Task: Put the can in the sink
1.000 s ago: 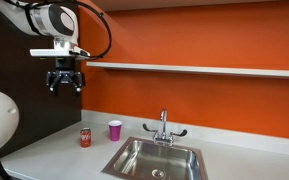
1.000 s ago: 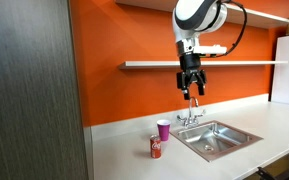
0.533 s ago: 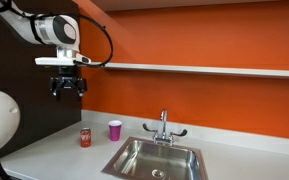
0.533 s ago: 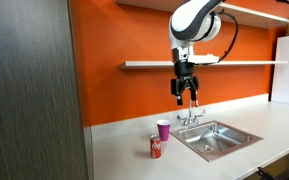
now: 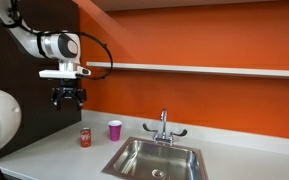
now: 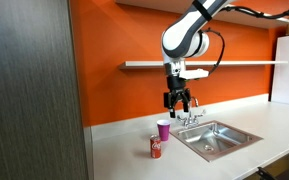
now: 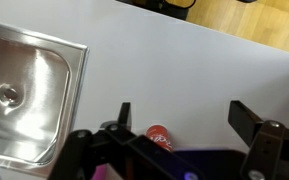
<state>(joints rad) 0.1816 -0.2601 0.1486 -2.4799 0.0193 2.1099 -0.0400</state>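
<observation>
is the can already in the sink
No, the can stands on the counter beside the pink cup, outside the sink.

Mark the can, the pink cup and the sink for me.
can [image 5: 85, 138]: exterior view, red side.
pink cup [image 5: 115, 130]: exterior view, outer wall.
sink [image 5: 172, 160]: exterior view, bare basin floor.
</observation>
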